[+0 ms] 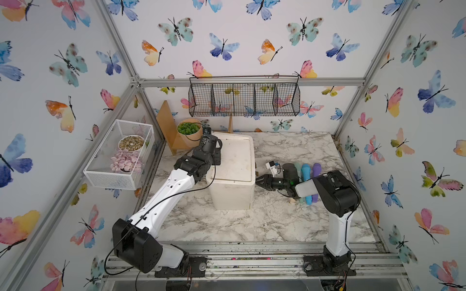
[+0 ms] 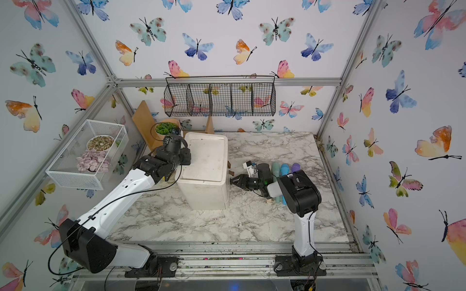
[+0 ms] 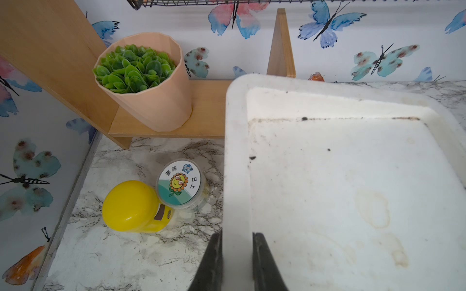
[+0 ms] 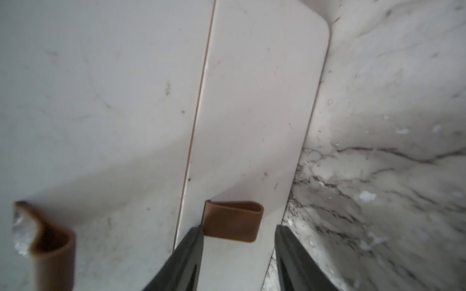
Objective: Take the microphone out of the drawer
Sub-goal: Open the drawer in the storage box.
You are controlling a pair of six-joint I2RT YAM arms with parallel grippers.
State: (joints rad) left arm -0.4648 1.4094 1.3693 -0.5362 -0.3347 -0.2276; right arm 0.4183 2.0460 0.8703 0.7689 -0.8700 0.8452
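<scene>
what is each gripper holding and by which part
The left gripper is shut on the white drawer unit, by the raised rim of its top. The right gripper holds nothing; its fingers stand open at a brown drawer handle.

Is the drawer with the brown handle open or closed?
Closed. In the right wrist view the drawer front sits flush, only a thin seam beside it; the right gripper, open, flanks its brown handle.

The counter [image 1: 277, 221] has a glossy marble-look finish, white with grey veins. The drawer unit [image 1: 234, 161] is matt white plastic, scuffed and stained on top. Its pull tab [image 4: 232, 221] looks like smooth brown leather or rubber. The shelf [image 3: 50, 50] is smooth pale wood; the wall basket [image 1: 244, 98] black wire metal; the jar lid [image 3: 128, 204] glossy yellow plastic.
</scene>
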